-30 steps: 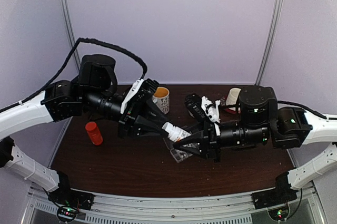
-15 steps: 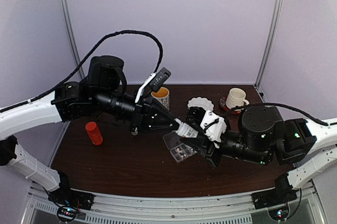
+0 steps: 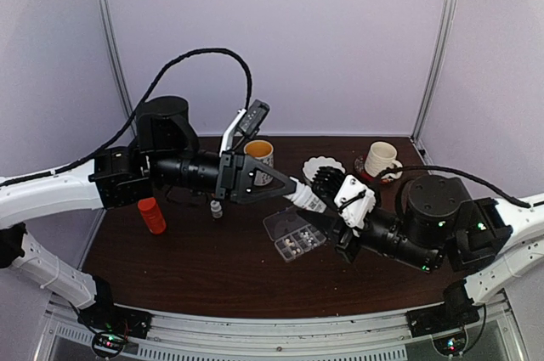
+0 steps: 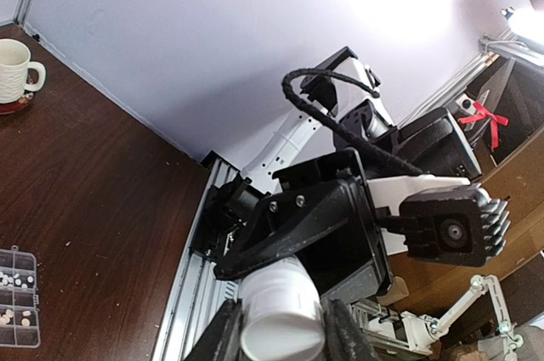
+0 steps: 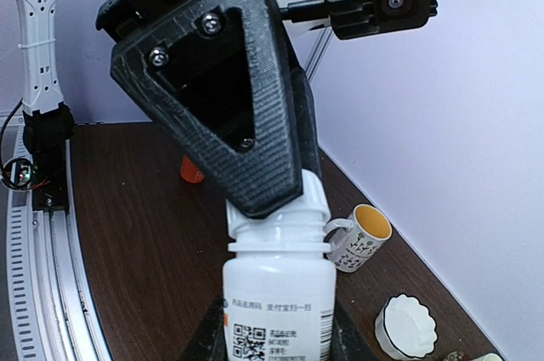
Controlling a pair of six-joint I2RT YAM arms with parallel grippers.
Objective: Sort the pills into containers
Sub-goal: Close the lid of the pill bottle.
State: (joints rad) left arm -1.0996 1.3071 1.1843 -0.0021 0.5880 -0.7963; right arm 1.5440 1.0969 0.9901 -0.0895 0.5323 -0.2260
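Left jaws are clamped on the top of a small white plastic bottle (image 3: 303,198), right jaws on its body. Below we see the flat clear pill box (image 3: 274,227) on the dark counter (image 3: 195,259), pale pills (image 3: 295,244) inside.

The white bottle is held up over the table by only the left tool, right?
Not quite. Both tools hold the white bottle up over the table: the left tool clamps its cap end and the right tool grips its body. The right wrist view shows it.
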